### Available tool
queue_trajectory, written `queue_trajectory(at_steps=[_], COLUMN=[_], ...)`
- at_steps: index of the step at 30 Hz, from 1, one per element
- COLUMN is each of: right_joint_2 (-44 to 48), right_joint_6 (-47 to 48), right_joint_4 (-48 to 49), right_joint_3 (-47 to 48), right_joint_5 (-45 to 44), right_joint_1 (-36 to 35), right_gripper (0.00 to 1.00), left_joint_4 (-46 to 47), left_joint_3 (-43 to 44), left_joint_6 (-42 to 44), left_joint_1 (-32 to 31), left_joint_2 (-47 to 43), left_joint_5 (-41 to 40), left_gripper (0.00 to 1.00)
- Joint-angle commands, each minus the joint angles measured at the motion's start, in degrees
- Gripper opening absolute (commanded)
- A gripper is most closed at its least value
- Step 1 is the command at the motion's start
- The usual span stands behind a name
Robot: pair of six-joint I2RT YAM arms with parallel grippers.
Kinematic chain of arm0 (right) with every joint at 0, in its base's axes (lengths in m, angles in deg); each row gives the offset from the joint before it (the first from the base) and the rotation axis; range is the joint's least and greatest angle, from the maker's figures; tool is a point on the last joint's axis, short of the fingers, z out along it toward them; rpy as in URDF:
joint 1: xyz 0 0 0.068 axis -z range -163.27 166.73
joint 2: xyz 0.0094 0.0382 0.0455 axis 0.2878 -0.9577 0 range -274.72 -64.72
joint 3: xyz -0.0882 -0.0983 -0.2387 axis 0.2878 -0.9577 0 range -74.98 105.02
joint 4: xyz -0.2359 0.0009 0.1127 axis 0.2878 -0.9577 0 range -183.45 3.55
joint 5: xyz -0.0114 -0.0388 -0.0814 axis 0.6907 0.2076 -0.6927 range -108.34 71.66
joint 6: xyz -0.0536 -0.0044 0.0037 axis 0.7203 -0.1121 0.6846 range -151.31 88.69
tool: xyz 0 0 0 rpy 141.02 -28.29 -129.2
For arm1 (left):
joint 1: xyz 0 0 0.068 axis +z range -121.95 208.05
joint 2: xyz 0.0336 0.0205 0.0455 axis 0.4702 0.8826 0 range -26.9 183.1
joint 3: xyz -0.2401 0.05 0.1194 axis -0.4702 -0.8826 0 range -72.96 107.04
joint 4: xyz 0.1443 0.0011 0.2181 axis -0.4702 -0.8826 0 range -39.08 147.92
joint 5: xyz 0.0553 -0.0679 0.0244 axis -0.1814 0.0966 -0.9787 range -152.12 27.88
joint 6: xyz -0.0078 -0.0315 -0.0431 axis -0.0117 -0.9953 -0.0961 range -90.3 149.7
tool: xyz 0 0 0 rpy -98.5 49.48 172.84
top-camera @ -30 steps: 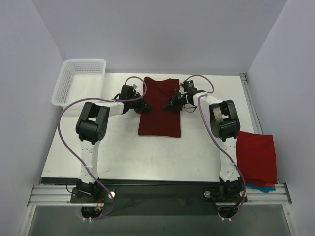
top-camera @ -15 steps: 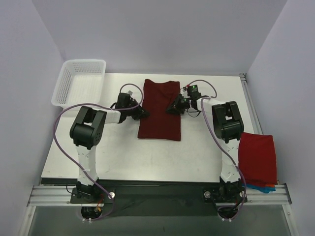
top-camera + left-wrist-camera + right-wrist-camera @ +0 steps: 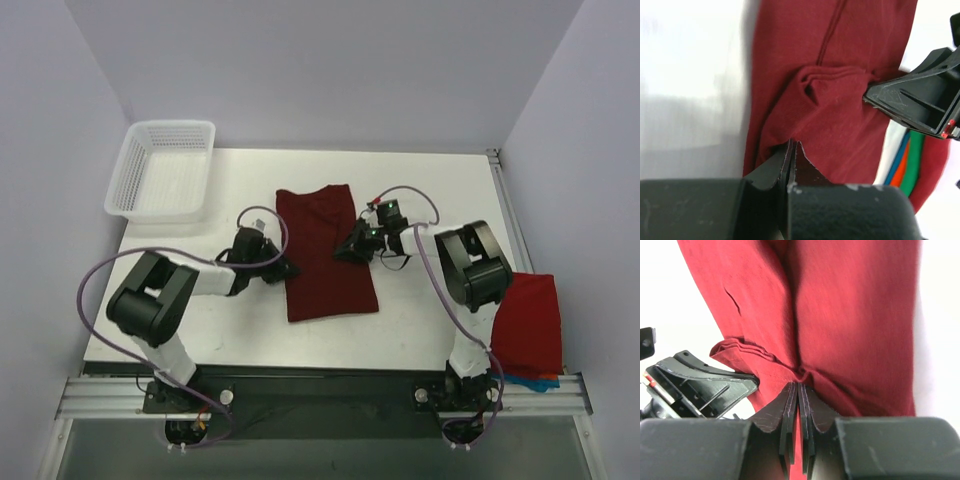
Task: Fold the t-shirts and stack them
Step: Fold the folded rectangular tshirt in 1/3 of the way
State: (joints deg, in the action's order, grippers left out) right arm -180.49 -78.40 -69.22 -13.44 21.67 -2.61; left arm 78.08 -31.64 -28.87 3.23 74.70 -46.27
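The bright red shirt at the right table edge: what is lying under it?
A strip of teal cloth, with a bit of orange, peeks from under the bright red shirt at its near edge. The shirt covers the rest, so its size and kind cannot be told.

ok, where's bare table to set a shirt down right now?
Free: the near table strip in front of the maroon shirt, and the far right corner. Crowded: centre, where left pincer and right pincer clamp that shirt; basket at the far left; red shirt on the right edge.
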Motion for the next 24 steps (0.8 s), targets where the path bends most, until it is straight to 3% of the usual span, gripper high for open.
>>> queue_trajectory(at_steps=[1, 6, 10, 24], right_joint_2=[1.8, 5.7, 7.8, 11.3], right_joint_6=[1.7, 0.8, 0.9, -0.1], right_joint_4=[-4.9, -2.3, -2.2, -2.9], right_joint_3=[-6.9, -13.5, -15.6, -14.3], right_joint_5=[-7.3, -8.5, -8.8, -5.0], right_joint_1=[-3.4, -5.4, -5.3, -2.0], right_gripper=[0.07, 0.07, 0.07, 0.07], left_joint_4=[-3.5, -4.3, -7.2, -8.6], left_joint_3=[-6.2, -12.2, -10.6, -2.9], left_joint_6=[0.0, -0.3, 1.4, 4.8], left_joint_1=[-2.7, -3.7, -3.7, -0.6], left_joint_2=[-6.7, -14.9, -18.1, -9.9], left_joint_5=[-5.6, -6.9, -7.9, -6.8], left_gripper=[0.00, 0.00, 0.00, 0.00])
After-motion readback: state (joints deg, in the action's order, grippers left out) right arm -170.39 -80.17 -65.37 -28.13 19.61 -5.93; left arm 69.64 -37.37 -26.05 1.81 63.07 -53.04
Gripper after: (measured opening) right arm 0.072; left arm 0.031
